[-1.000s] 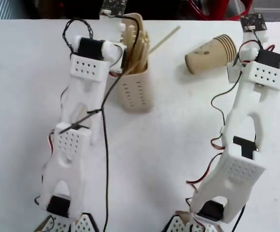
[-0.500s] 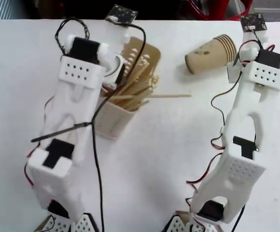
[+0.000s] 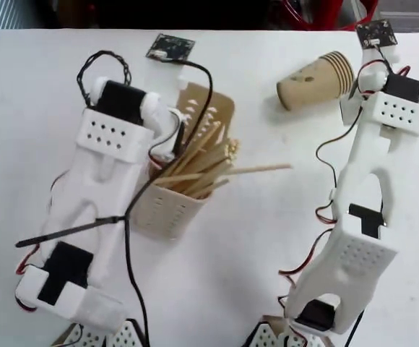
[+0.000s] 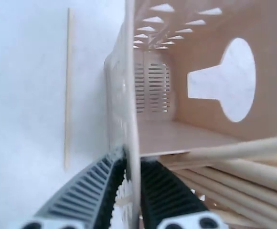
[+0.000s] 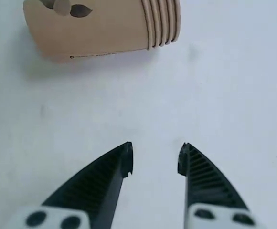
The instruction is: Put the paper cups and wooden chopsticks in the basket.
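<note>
The left gripper (image 4: 131,164) is pinching the thin side wall of the basket (image 3: 162,211), its jaws closed almost together with one finger inside and one outside. The pale slotted basket is standing on the table (image 3: 253,246), its mouth facing up. The wooden chopsticks (image 3: 202,170) are fanning out of it, and one is poking well past the rim towards the right arm. A single chopstick (image 4: 68,86) is lying on the table just outside the gripped wall. Farther off, the right gripper (image 5: 155,160) is hovering partly open and holding nothing. The nested tan paper cups (image 5: 105,28) are resting on their side beyond it. Since a second ago the left arm has been drawing back, dragging and turning the basket; the right arm and the cups are staying put.
</note>
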